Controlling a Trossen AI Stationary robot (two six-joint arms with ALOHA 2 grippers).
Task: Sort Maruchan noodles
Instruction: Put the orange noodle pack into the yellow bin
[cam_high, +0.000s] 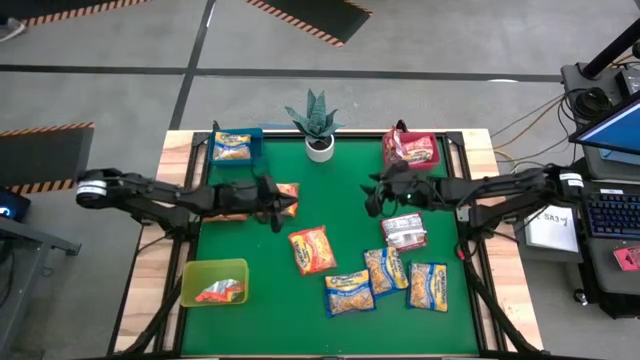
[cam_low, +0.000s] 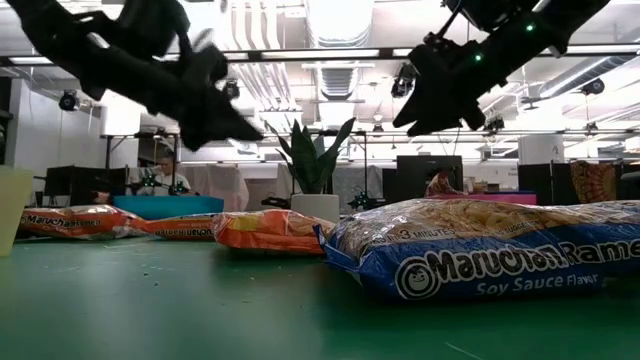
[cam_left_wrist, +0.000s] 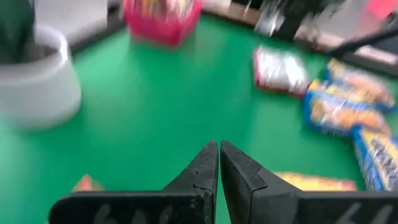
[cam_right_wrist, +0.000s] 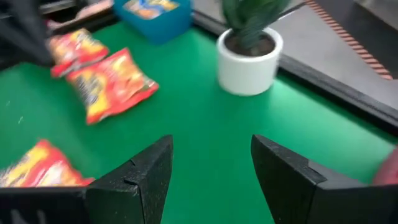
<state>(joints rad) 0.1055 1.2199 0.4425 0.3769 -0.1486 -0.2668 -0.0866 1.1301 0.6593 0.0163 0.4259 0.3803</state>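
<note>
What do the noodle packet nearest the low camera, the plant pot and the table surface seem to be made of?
Blue-edged noodle packet: thin glossy plastic film, probably; it is crinkled, printed, and catches light.
Plant pot: smooth white, likely ceramic or plastic; the look does not settle which.
Table surface: matte green covering, perhaps felt or a mat; it shows no glare.

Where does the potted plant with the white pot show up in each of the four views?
High view: potted plant at the far edge of the green mat, between the blue bin and red bin.
Low view: centre background, behind the packets.
Left wrist view: white pot at the left edge.
Right wrist view: upper middle.
Shared landmark: the green mat.
</note>
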